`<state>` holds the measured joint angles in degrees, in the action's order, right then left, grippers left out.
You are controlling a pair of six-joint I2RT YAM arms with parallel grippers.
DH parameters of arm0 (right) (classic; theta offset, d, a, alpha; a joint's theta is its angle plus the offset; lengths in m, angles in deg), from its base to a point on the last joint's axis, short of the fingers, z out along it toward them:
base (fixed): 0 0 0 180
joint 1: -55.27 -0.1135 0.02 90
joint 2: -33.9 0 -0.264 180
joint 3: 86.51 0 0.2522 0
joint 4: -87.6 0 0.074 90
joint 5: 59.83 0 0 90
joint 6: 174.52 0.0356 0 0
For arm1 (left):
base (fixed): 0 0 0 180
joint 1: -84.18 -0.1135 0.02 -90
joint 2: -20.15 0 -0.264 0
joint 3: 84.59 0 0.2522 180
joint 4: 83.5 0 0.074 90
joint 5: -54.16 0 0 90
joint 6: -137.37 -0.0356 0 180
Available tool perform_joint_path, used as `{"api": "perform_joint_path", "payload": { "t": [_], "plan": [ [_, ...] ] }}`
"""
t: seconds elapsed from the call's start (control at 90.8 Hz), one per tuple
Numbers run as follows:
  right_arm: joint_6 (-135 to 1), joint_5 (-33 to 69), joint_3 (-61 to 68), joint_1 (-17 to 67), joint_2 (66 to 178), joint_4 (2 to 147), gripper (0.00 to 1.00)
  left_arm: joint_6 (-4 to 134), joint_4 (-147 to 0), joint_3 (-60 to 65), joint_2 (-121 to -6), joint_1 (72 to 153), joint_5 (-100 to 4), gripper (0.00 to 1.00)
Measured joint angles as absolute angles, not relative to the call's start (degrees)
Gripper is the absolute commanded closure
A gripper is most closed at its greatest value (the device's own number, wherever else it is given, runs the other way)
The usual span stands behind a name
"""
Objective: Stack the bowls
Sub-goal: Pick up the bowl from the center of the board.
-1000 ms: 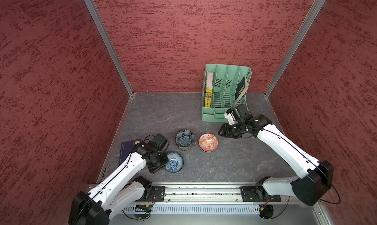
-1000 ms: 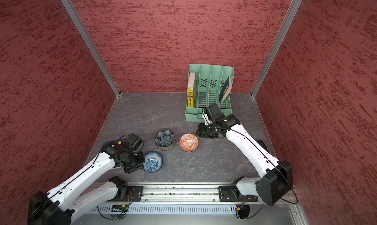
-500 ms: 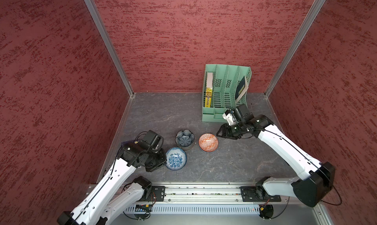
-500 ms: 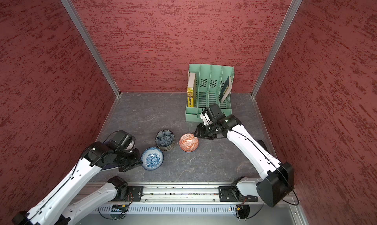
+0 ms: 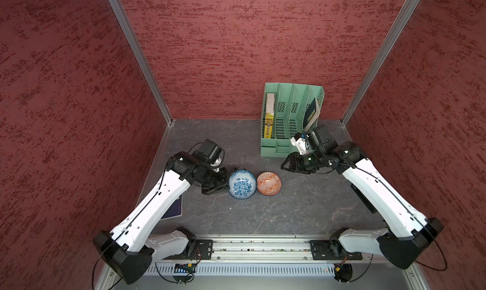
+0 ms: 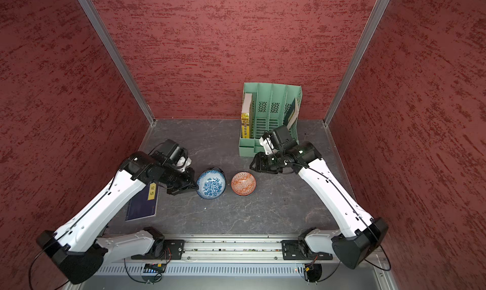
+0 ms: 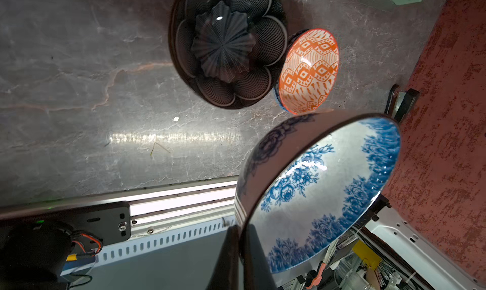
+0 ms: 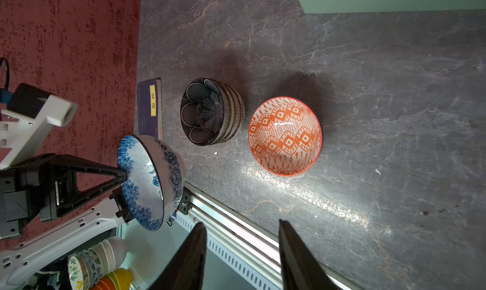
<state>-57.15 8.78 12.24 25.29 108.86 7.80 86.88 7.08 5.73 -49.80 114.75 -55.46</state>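
Observation:
My left gripper [image 7: 240,230] is shut on the rim of a blue-white floral bowl [image 7: 323,191] and holds it in the air. In both top views this bowl [image 5: 242,184] covers most of the dark flower-shaped bowl. That dark bowl [image 8: 207,112] tops a short stack of bowls on the floor. An orange geometric bowl [image 8: 285,136] stands alone just right of the stack [image 7: 226,46]. My right gripper [image 8: 242,222] hovers open and empty behind and right of the orange bowl [image 5: 268,183].
A mint-green file rack [image 5: 289,123] holding books stands at the back, close behind my right wrist. A dark blue book [image 6: 142,204] lies flat by the left wall. The metal rail [image 5: 249,249] runs along the front edge.
My left arm has lifted the blue-white bowl off the floor at the front left and carried it back and right, over the dark stack. The right gripper has risen a little.

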Motion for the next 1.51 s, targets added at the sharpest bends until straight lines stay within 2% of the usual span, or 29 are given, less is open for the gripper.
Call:
{"api": "perform_joint_path", "payload": {
  "t": [0.386,0.628,1.212,1.51],
  "plan": [
    [-57.63,14.88,17.66,25.25,109.63,0.21,0.53,80.96,6.03,16.81,-64.27,115.34,-57.75,1.00],
    [-57.87,15.43,17.68,25.22,110.94,-1.21,0.56,79.73,5.66,18.78,-66.77,115.56,-58.80,1.00],
    [-57.71,13.35,15.36,23.94,115.59,1.98,0.57,79.38,4.24,21.25,-73.26,118.05,-59.61,1.00],
    [-57.32,13.26,15.28,23.04,120.82,4.04,0.65,79.38,3.47,23.48,-75.55,119.32,-59.61,1.00]
  ]
}}
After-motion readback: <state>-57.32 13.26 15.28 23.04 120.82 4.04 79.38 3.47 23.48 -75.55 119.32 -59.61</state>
